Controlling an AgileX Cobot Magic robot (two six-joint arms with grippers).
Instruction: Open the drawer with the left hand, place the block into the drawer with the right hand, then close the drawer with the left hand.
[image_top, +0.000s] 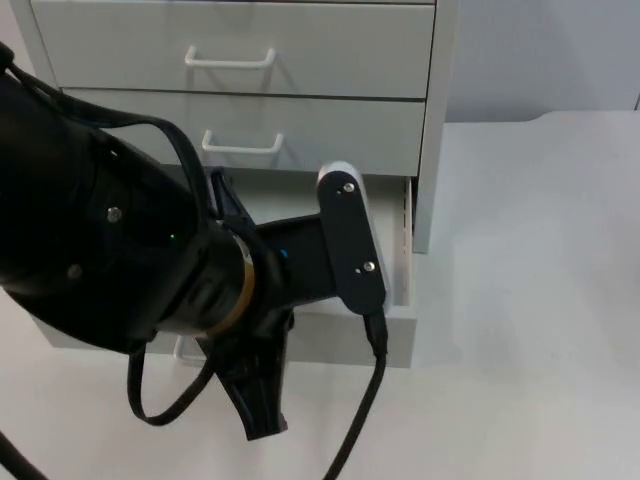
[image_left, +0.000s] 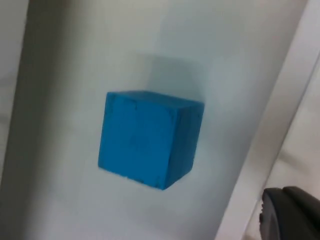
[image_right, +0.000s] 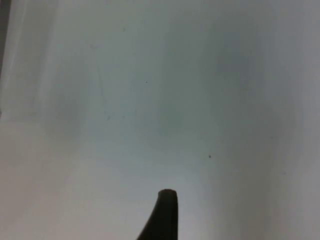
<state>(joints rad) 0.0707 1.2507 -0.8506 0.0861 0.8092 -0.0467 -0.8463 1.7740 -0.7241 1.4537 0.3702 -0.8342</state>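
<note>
- White cabinet (image_top: 300, 60) stood at back of the desk (image_top: 530, 300), three drawers, top two shut w/ white handles.
- Bottom drawer (image_top: 400, 325) was pulled out, open.
- Left arm (image_top: 110, 250) hung big & black over the open drawer, covering most of it in top view.
- Left gripper (image_top: 262, 400) pointed down at the drawer's front, by its handle; couldn't tell if fingers were open or closed.
- Blue block (image_left: 147, 137) sat on the drawer floor in the left wrist view, alone, nothing touching it.
- Right gripper (image_right: 165, 215): one black fingertip over plain white surface in the right wrist view; couldn't tell its state, no sign of anything held.
</note>
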